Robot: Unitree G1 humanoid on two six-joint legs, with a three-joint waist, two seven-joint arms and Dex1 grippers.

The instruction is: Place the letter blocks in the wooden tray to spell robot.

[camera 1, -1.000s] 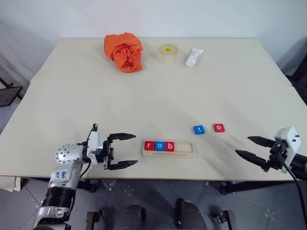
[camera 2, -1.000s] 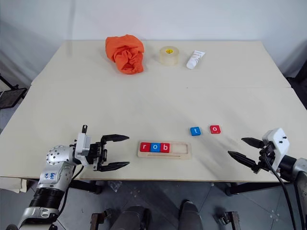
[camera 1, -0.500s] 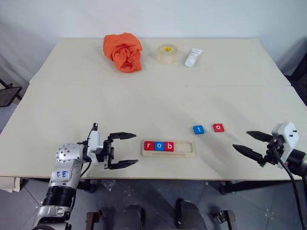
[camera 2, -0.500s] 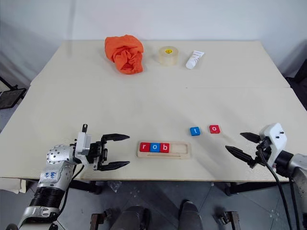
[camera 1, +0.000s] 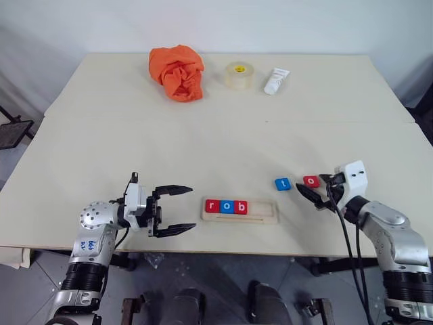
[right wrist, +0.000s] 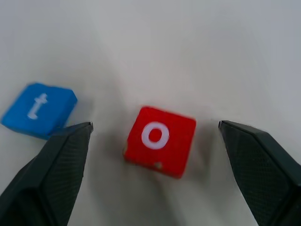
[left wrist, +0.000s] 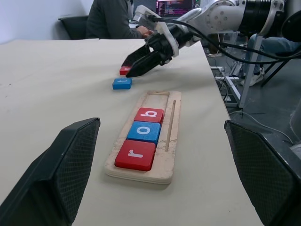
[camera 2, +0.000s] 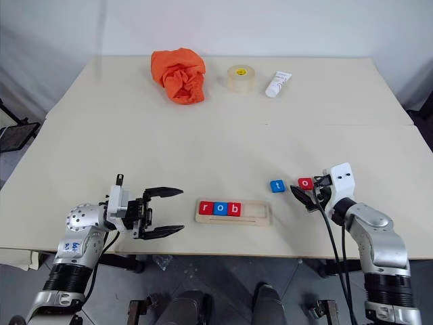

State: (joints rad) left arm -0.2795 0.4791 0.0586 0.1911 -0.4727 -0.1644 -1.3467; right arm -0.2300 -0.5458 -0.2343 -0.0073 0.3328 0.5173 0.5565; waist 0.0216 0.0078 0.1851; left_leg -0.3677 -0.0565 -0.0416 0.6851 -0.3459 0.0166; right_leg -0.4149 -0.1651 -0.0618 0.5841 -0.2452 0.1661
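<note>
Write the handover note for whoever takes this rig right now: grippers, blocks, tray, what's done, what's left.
Right gripper: open, empty, fingers either side of the red square o block on the table, not yet closed on it.
Left gripper: open, empty, level, just left of the long pale-wood tray.
Tray: red r block, blue o block and red b block seated from its left end; the last two places are free.
Blue t block: loose on the table beside the red o.
Done: r, o, b. Left: seat the red o, then the t.
</note>
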